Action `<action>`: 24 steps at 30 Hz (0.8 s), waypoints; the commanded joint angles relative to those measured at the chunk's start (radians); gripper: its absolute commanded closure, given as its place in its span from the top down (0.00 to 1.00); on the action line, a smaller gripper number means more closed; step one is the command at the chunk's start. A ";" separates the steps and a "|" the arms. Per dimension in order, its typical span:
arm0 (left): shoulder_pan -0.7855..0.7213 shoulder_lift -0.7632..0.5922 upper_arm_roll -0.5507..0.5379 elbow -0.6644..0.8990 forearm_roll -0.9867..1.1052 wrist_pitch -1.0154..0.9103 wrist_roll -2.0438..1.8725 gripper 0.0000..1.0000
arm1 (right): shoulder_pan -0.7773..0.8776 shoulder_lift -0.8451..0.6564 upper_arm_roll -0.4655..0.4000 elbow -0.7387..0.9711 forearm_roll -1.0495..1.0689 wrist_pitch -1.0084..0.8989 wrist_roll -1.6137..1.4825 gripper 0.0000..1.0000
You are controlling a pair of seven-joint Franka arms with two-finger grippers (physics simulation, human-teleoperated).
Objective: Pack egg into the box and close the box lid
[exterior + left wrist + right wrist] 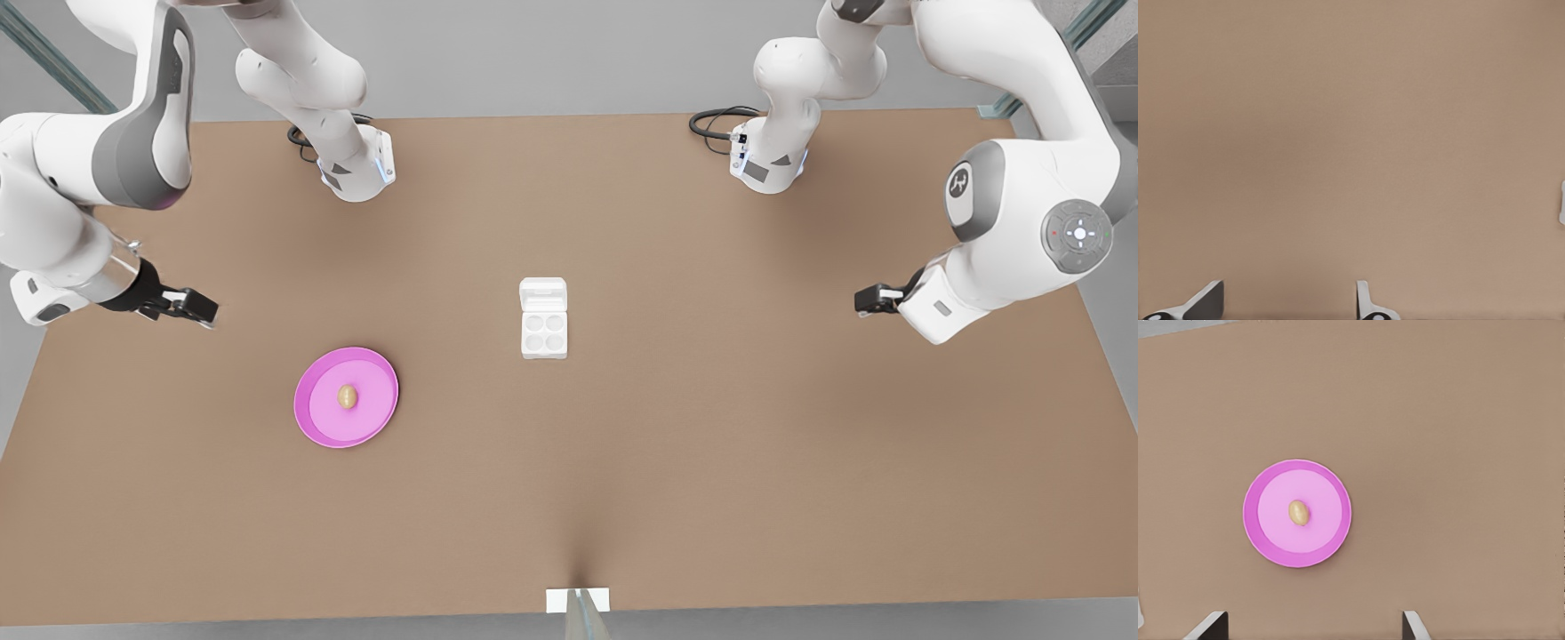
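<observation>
Right now the small tan oval egg [347, 396] sits on the round pink plate [313, 425], nearest the right gripper [197, 308], open and empty. Left gripper [867, 300] waits open, empty.

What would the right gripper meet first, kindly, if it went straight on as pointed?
Probably the pink plate holding the egg; depth is unclear. The right gripper hovers near it; the left gripper waits opposite.

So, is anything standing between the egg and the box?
Nothing visible does. The egg lies on the pink plate, and only bare table separates it from the box, whose lid lies open.
</observation>
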 commanded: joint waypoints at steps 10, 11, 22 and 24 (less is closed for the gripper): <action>-0.003 0.047 -0.063 0.000 -0.012 -0.140 0.015 1.00 | 0.024 0.020 0.000 0.003 -0.003 0.006 0.002 1.00; -0.003 0.061 -0.067 0.000 -0.013 -0.140 0.014 1.00 | 0.024 0.014 0.000 -0.011 -0.012 0.009 0.000 1.00; -0.003 0.090 -0.066 -0.002 -0.012 -0.171 0.003 1.00 | 0.050 0.178 0.003 -0.930 -0.089 1.884 -0.008 1.00; -0.003 0.095 -0.066 -0.002 -0.012 -0.174 0.003 1.00 | 0.096 0.219 0.037 -0.918 -0.038 1.885 -0.005 1.00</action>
